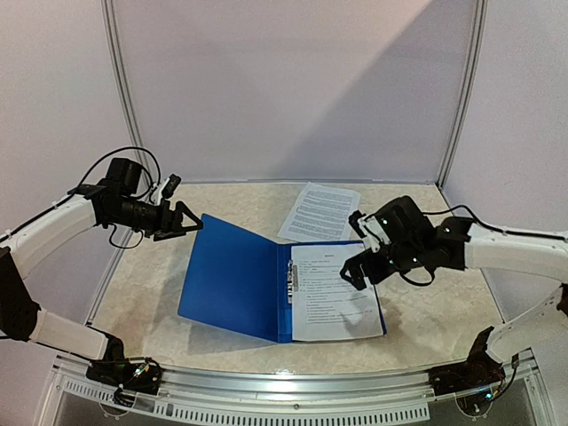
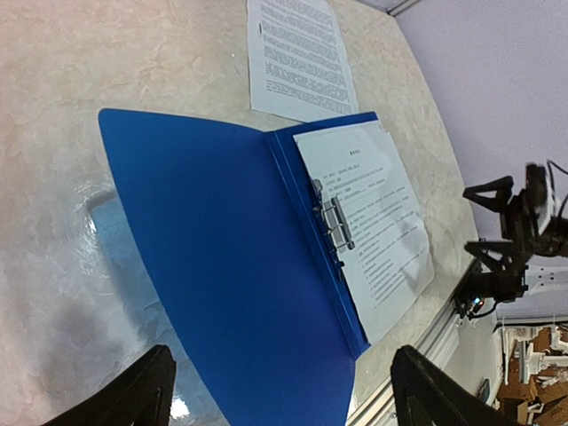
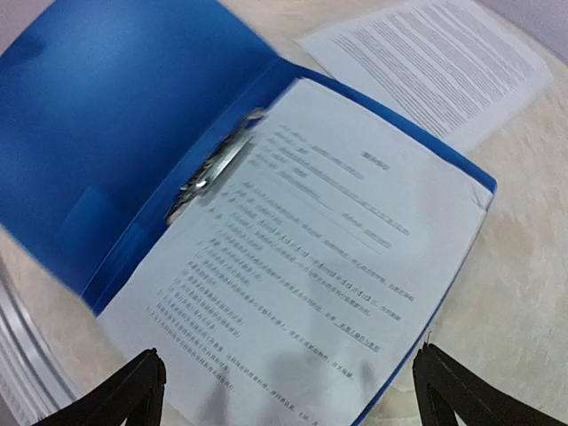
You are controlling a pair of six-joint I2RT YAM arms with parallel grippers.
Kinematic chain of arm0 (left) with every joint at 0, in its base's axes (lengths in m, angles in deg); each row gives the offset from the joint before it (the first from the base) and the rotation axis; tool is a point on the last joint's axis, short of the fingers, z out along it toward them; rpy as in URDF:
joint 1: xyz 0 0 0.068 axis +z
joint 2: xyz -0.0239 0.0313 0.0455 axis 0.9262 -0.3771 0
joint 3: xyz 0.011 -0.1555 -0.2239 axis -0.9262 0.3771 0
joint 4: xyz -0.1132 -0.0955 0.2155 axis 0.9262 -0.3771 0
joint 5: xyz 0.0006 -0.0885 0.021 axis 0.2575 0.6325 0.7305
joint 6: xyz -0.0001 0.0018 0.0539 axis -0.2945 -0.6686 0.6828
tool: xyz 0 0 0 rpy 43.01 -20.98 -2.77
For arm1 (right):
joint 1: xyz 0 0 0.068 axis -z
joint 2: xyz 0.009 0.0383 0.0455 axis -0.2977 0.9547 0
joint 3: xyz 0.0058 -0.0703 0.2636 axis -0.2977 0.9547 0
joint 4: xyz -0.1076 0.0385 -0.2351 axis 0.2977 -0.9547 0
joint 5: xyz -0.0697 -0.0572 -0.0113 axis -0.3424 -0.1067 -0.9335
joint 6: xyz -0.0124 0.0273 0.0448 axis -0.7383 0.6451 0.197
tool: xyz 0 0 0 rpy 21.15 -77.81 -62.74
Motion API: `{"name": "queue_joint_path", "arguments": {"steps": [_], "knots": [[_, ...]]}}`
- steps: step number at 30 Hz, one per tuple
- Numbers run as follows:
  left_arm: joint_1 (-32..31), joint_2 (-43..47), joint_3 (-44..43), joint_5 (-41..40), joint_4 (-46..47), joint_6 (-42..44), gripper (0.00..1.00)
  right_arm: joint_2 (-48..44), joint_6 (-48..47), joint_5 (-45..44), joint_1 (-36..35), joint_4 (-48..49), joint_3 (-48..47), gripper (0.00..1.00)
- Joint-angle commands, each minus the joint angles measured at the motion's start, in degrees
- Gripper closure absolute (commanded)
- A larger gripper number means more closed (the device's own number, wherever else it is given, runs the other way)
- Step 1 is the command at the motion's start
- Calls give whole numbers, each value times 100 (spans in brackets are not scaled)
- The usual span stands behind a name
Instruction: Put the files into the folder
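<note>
- Table (image 1: 435, 311): beige marbled top, glossy; metal rail (image 1: 293, 383) along near edge.
- Folder (image 1: 235, 275): blue, lies open approx. mid-table, inside up, spine running near-to-far w/ slight tilt.
- Folder's L cover: shadow and reflection on tabletop beside it; seems a bit off the surface, can't tell for sure.
- Folder's R half: flat on table, clip (image 1: 290, 280) at spine, filed sheet (image 1: 333, 288) on top of it, i.e. not on table itself.
- Loose sheet (image 1: 319, 211): white, printed, flat on table just behind folder's R half, skewed. Its near edge meets folder's far edge; touching or tucked under, can't tell.
</note>
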Motion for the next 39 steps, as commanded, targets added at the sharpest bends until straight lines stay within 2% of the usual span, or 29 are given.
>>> {"name": "queue_joint_path", "arguments": {"steps": [1,4,7,10,15,19,24,27,30,33,35,39], "knots": [[101,113,-38,-64,17,104,14,-930,-2599,127,-693,1374,1077,1],[129,109,7,-87,42,90,14,-1333,-3379,421,-801,1821,1533,1],[153,85,4,-92,44,99,14,-1345,-3471,225,-809,1787,1430,1],[215,44,-10,-85,45,99,14,-1269,-2750,-579,-573,1504,988,1],[336,19,-81,-89,23,126,14,-663,-975,306,1066,487,-360,1],[437,29,-211,-211,-107,282,14,235,-274,350,1853,-10,-1348,2],[576,-167,-1017,-645,-553,793,13,2052,125,-121,2116,-909,-3308,5],[578,-359,-1534,-852,-633,973,13,3264,-61,-538,2117,-1389,-4442,5],[563,-597,-1810,-679,-588,841,13,4439,-345,-845,2116,-1882,-5558,5],[520,-769,-1753,-551,-461,630,13,5412,-775,-440,2090,-2222,-6563,1],[493,-842,-1645,-516,-394,578,13,5811,-1170,46,2015,-2224,-6964,1],[466,-849,-1452,-530,-252,528,14,6202,-1972,20,1775,-2022,-7185,1]]}}
